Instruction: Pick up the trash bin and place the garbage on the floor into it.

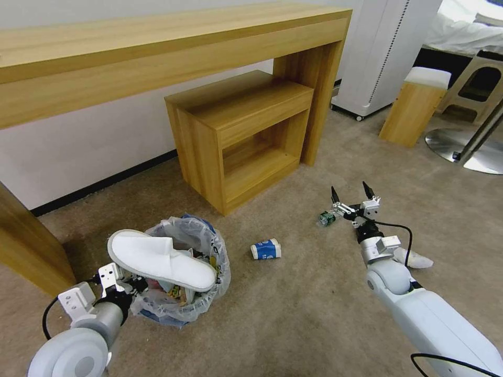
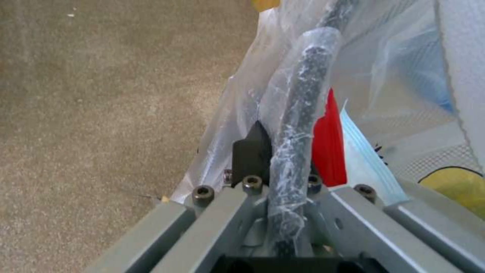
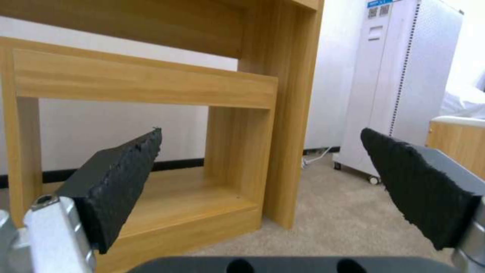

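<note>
The left arm reaches in low from the near left, its tool (image 1: 121, 283) clamped tight — fingers (image 2: 251, 151) pinched on a bag-wrapped rim. The right arm stretches forward on the right, wrist level, its tool (image 1: 350, 192) spread wide — both black pads (image 3: 126, 178) well apart, gripping nothing.

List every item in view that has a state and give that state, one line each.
trash bin: lifted off the carpet, stuffed full, rim held by the left gripper.
white slipper: lying across the bin's top.
blue-white cup: on its side on the floor.
small bottle: lying on the floor.
left gripper: shut on the bag-wrapped rim.
right gripper: open, empty, well above the floor.
</note>
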`<state>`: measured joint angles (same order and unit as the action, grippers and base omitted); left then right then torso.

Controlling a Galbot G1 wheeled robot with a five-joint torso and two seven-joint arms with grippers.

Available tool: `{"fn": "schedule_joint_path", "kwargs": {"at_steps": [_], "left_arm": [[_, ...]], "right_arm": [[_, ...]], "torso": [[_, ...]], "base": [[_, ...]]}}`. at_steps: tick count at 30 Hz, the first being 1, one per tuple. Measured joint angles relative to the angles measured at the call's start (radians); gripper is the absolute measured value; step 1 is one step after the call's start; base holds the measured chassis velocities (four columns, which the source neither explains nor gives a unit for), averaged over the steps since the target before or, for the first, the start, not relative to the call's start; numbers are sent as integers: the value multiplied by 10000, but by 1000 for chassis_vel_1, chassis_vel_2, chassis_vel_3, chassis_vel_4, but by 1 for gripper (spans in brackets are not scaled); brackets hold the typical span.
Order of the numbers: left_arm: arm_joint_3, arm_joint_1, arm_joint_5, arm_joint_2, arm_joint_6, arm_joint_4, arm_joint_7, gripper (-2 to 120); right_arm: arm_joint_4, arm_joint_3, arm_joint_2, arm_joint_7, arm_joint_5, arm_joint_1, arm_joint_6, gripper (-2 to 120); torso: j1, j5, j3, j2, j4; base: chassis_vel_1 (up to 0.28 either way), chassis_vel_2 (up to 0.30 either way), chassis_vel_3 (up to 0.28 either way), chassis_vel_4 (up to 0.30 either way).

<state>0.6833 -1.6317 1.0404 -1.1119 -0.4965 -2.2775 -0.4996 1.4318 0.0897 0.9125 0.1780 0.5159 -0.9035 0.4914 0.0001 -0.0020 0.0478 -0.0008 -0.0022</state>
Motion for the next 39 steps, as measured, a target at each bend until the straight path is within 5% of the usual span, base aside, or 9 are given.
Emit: {"fn": "schedule_joint_path", "kwargs": {"at_steps": [39], "left_arm": [[-162, 91, -52, -17, 61, 135, 53, 0]], "right_arm": [[-41, -26, -32, -183, -23, -110, 358, 100]], "torso": [[1, -1, 0, 0, 1]], "base": [[-88, 90, 90, -92]]}}
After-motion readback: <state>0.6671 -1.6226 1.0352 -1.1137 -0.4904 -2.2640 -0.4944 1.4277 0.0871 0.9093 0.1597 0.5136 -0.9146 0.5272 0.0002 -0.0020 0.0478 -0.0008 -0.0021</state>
